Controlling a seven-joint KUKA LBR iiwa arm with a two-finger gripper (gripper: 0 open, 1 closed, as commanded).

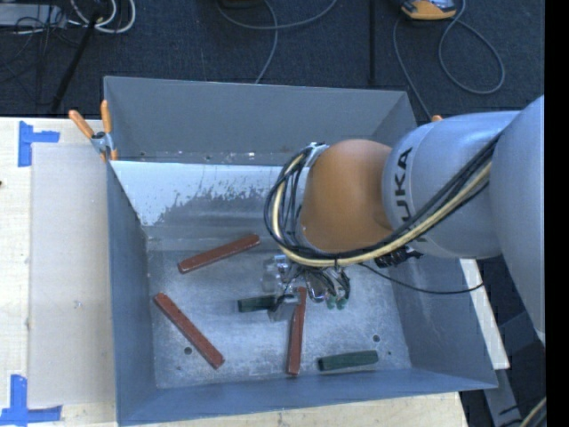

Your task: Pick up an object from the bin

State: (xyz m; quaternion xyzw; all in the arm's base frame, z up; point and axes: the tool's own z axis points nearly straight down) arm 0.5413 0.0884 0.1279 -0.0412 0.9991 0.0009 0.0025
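Grey bin (249, 123) holding few brown and dark green sticks. Gripper (298, 290) hovering mid-frame by short dark green stick (258, 305) and top end of brown stick (296, 332); grip state: cannot tell. Likely reaching stage; next move needing descent, closing round one stick.

In the bin (258, 123), gripper (300, 286) central: short bar (256, 305) left, middle stick (295, 338) in front, back stick (218, 253) and front stick (187, 330) farther left, long bar (348, 360) front-right.

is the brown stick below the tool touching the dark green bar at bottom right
Apart. The camera view shows bare grey bin floor between the lower end of the brown stick and the dark green bar.
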